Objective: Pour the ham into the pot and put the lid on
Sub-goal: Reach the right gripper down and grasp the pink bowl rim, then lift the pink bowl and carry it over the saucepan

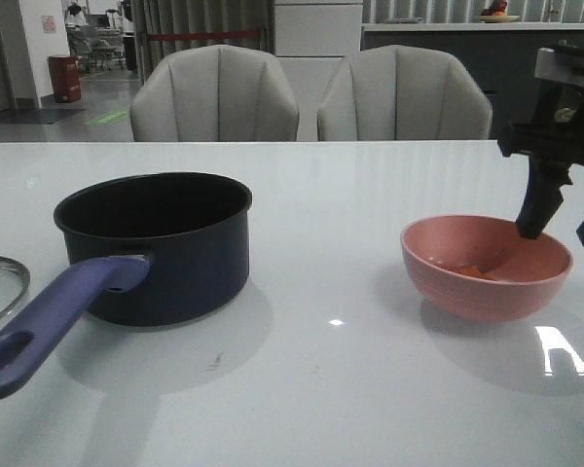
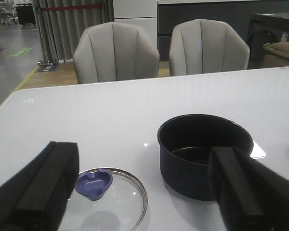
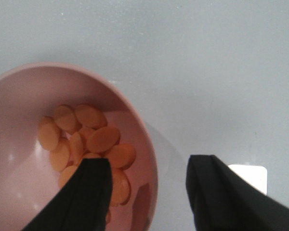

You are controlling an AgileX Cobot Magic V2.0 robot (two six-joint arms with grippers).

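My right claw (image 3: 147, 192) is spread apart, straddling the rim of the round pink bowl (image 3: 144, 139), one finger (image 3: 89, 192) inside over the orange-pink ham slices (image 3: 89, 139). My left claw (image 2: 144, 192) is spread too, with the dark navy saucepan (image 2: 204, 144) and steel-rimmed glass lid (image 2: 135, 190) beyond its fingers.

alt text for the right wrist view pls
The right claw hangs open astride the rim of a pink bowl, one finger inside and one outside. Orange ham slices lie piled in the bowl, on a pale table.

Glossy white table (image 1: 331, 389), glass lid (image 2: 120, 202)
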